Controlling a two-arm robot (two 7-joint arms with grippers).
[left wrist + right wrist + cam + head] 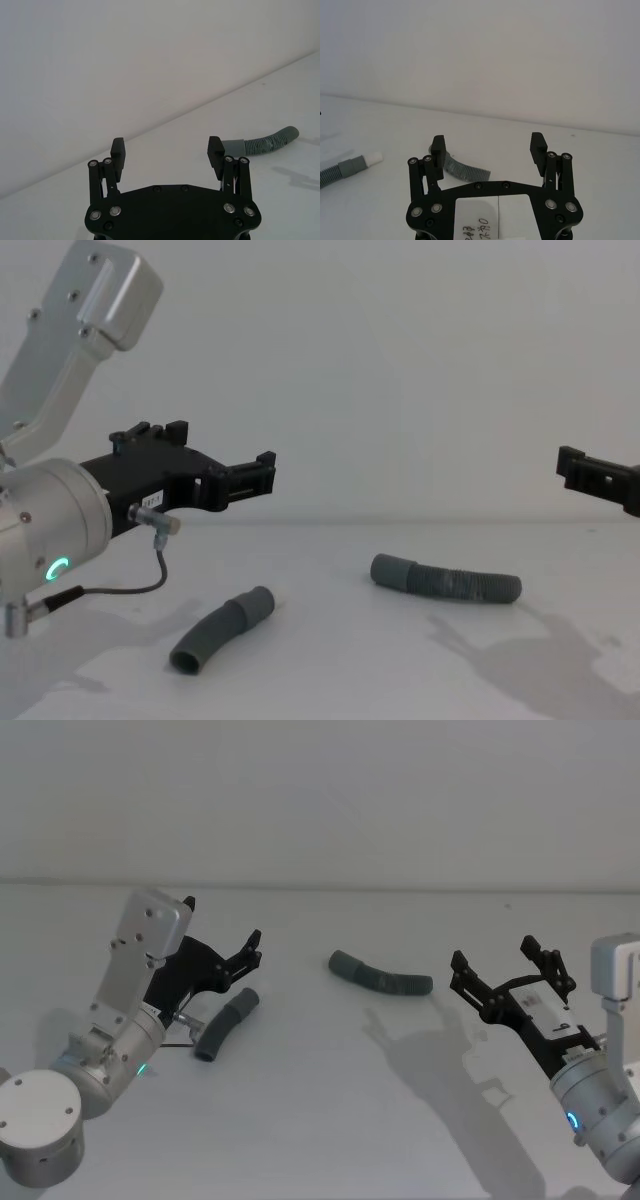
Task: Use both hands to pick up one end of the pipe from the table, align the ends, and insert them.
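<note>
- Left gripper [222, 925]: fingers spread wide, nothing between them. In the chest view it hangs clear above the desk [320, 1120].
- Short hose [225, 1025]: lies flat on the desk, just beside and below the left gripper, not touched. It is corrugated and curved. Its white tip [375, 157] points toward the desk's middle.
- Long hose [380, 975]: lies flat near the desk's middle, between the two grippers and nearer the right one. It is well apart from the short hose. Its smooth cuff [392, 570] faces the left side and the rest is corrugated.
- Right gripper [495, 955]: fingers spread wide and empty, raised off the desk. In its wrist view the long hose shows between the fingers, farther off.
- Hose ends are not joined.
</note>
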